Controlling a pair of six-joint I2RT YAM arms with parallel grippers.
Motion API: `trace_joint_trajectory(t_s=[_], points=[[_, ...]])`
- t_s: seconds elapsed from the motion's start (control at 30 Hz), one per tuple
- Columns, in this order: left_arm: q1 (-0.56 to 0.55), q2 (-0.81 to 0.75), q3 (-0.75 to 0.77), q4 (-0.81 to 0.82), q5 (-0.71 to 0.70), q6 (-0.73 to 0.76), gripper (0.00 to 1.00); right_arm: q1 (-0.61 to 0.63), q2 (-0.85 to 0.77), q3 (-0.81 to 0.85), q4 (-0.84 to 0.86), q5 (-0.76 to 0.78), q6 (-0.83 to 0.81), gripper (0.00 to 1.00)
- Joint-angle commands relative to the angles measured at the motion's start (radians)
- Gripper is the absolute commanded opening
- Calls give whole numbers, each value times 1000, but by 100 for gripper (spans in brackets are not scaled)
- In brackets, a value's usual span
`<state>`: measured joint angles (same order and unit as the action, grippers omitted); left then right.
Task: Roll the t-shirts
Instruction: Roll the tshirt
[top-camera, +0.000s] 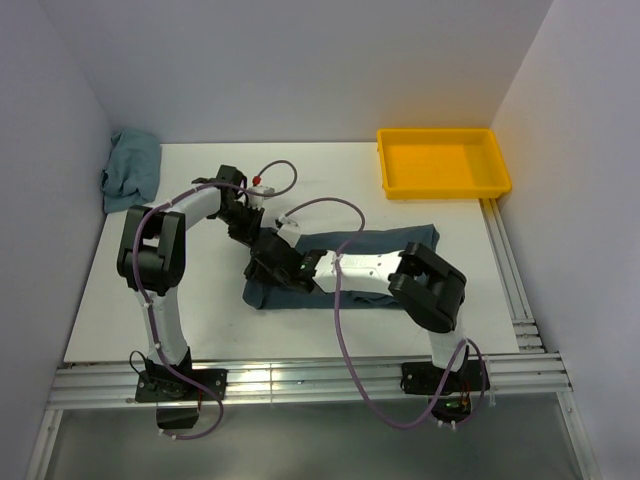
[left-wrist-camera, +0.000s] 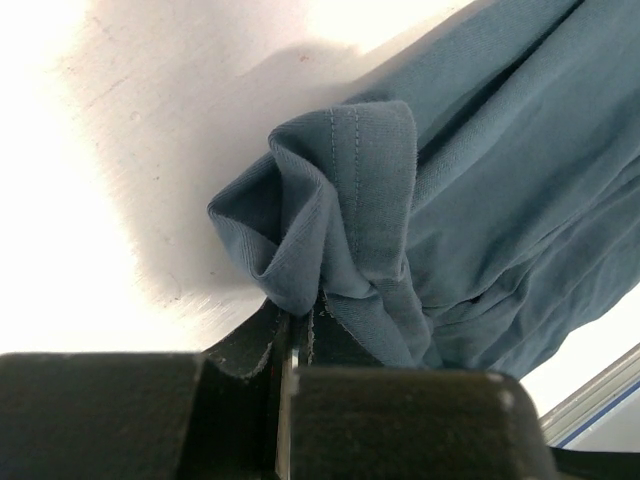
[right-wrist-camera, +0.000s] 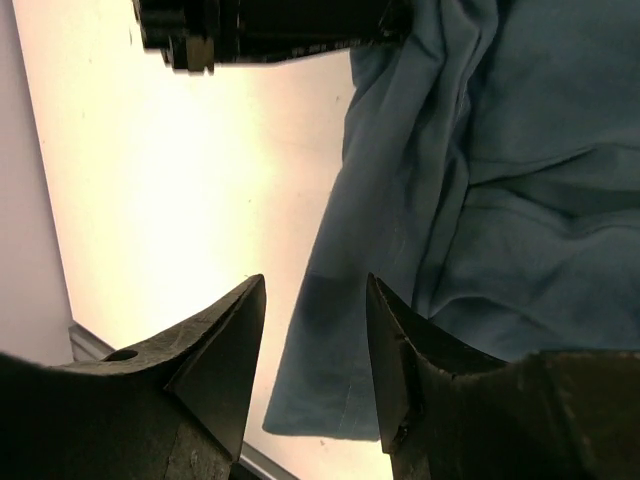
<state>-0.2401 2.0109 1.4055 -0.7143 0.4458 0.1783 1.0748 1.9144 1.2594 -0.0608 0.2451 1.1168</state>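
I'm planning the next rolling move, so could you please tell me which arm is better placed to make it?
Probably the left: the left gripper is shut on a bunched end fold of the t-shirt, while the right gripper stands open above its hem, holding nothing.

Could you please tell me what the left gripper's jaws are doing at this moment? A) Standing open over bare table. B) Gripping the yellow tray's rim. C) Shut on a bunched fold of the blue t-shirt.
C: the left wrist view shows the left gripper with its jaws shut on a gathered fold of the t-shirt, well apart from the yellow tray.
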Motion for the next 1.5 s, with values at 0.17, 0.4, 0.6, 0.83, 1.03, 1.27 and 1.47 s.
trace_joint_trajectory(t_s=[0.17, 0.4, 0.6, 0.83, 1.03, 1.27, 1.47], points=[[1, 2, 27, -16, -85, 23, 0, 22, -14, -80, 113, -20, 46, 38], [1, 12, 35, -25, -93, 24, 0, 20, -37, -251, 312, -52, 124, 28], [1, 14, 35, -31, -102, 26, 0, -10, -19, -445, 663, -67, 230, 0], [1, 28, 58, -51, -133, 15, 0, 22, 43, -350, 549, -31, 161, 4], [-2, 48, 89, -76, -176, 13, 0, 89, 21, -253, 323, 82, 86, 33], [-13, 45, 95, -89, -208, 12, 0, 102, -35, -187, 129, 187, 42, 54], [-24, 42, 113, -106, -220, 9, 0, 109, -86, -60, -77, 289, 11, 55]])
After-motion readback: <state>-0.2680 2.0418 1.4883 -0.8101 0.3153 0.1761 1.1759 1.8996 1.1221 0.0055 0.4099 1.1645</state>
